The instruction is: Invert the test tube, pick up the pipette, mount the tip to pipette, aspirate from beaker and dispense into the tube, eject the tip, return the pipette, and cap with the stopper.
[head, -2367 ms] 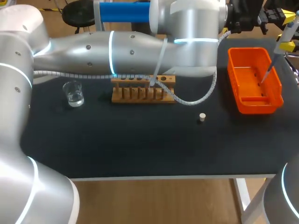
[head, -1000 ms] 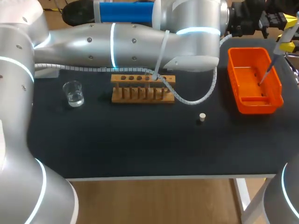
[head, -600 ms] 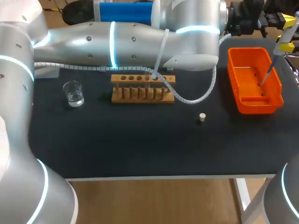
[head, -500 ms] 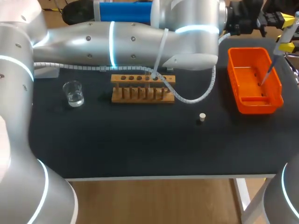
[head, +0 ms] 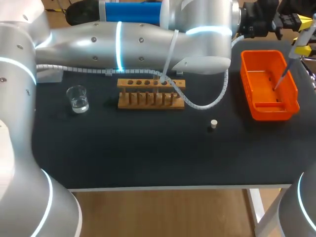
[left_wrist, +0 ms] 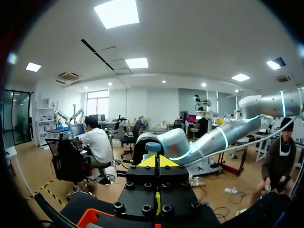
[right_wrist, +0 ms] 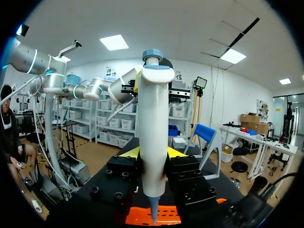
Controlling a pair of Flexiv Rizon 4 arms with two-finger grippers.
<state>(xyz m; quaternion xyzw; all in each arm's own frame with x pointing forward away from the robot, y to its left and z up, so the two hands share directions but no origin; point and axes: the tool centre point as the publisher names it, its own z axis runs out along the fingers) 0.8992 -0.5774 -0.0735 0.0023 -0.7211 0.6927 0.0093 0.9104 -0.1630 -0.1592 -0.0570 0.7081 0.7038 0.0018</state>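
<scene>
My right gripper (head: 302, 48) is shut on the white pipette (head: 296, 47) at the far right. The pipette's thin lower end hangs over the orange bin (head: 256, 101). In the right wrist view the pipette (right_wrist: 153, 137) stands upright between the yellow tips of that gripper (right_wrist: 152, 154). My left arm reaches across the back, and its gripper (head: 289, 20) sits shut beside the pipette's top. In the left wrist view the yellow tips of the left gripper (left_wrist: 156, 161) are together, with the pipette's blue-grey top (left_wrist: 153, 146) just beyond them. No test tube stands in the wooden rack (head: 150, 98). The beaker (head: 78, 98) holds some liquid. The stopper (head: 213, 124) lies loose on the mat.
The orange bin (right_wrist: 142, 216) lies right under the pipette's point, and a corner of the bin (left_wrist: 92, 216) shows below the left gripper. A white spiral cable (head: 207, 103) droops from the left arm beside the rack. The front half of the black mat (head: 148, 153) is bare.
The left arm rose and drew back a little from the rack since the earliest frame. Over the last second nothing has visibly moved.
</scene>
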